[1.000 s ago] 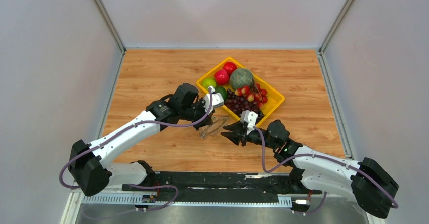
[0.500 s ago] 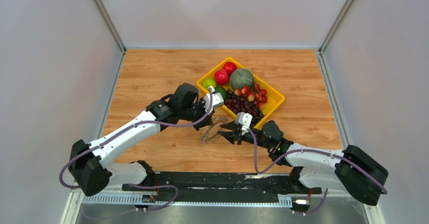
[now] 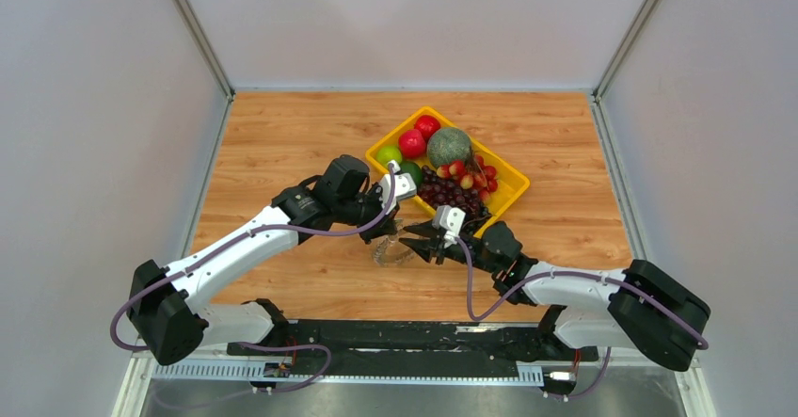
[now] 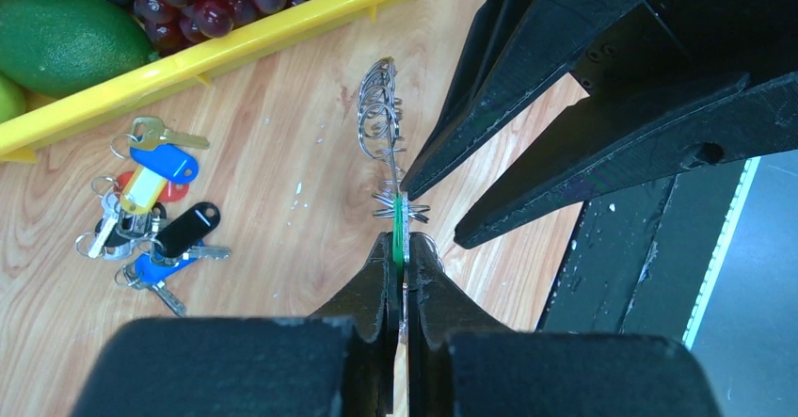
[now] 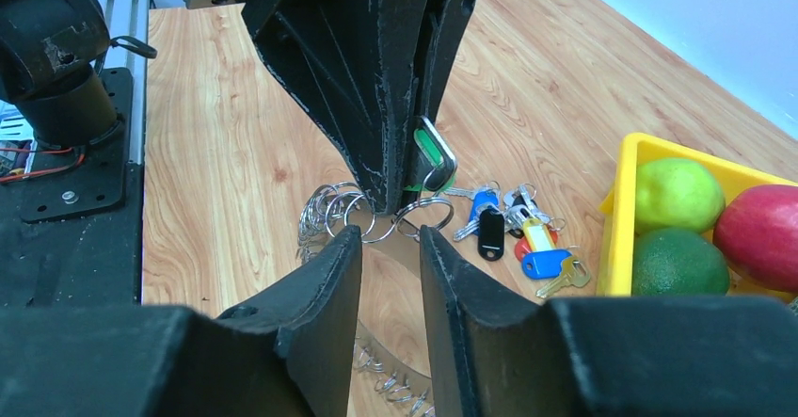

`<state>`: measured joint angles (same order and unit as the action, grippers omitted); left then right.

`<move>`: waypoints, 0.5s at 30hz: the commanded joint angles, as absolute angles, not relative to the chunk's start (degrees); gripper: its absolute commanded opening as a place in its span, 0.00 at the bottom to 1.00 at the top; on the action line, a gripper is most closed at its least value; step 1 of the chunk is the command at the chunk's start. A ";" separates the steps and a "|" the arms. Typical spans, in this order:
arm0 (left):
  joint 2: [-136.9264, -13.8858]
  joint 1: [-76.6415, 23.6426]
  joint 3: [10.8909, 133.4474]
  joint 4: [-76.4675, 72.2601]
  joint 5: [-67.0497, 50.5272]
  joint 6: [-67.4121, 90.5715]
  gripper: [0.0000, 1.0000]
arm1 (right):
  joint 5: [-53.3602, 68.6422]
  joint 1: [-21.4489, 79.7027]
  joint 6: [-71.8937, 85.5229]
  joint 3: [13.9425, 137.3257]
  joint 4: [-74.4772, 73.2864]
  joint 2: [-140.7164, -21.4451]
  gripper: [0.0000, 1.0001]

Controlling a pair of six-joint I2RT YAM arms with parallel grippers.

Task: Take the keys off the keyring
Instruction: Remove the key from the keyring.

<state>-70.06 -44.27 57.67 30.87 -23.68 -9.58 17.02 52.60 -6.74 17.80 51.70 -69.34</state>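
The keyring (image 3: pixel 389 251) hangs in the air above the wooden table between both grippers, a thin metal ring strung with many small silver split rings. My left gripper (image 4: pixel 399 244) is shut on the ring's green tag (image 4: pixel 398 217) and holds the ring up. In the right wrist view the tag (image 5: pixel 426 146) shows between the left fingers (image 5: pixel 376 88), with silver loops (image 5: pixel 327 212) below. My right gripper (image 5: pixel 390 238) is open, its tips just short of those loops and touching nothing. In the top view it (image 3: pixel 407 241) faces the left gripper (image 3: pixel 382 236).
A yellow tray (image 3: pixel 514 191) of fruit stands just behind the grippers: grapes, melon, apples, limes. A small bunch of keys with blue, red and black heads (image 4: pixel 151 208) lies on the table beside the tray's near rim (image 4: pixel 235 52); it also shows in the right wrist view (image 5: pixel 513 224).
My right gripper has moved left and forward, closing in on the keyring, still open. The left arm and the held tag have not moved.
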 commanded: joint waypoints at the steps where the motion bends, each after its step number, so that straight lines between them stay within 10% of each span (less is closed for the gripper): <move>1: -69.48 -44.59 58.26 28.83 -25.93 -9.19 0.00 | 17.23 52.98 -6.95 19.69 55.97 -69.91 0.34; 15: -69.61 -44.56 58.21 28.99 -26.86 -9.25 0.00 | 14.48 52.95 -6.42 22.43 56.24 -74.17 0.14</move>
<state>-70.08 -44.16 57.67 30.98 -23.86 -9.58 16.51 52.80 -6.70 20.10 53.80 -73.43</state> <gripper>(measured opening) 0.020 0.211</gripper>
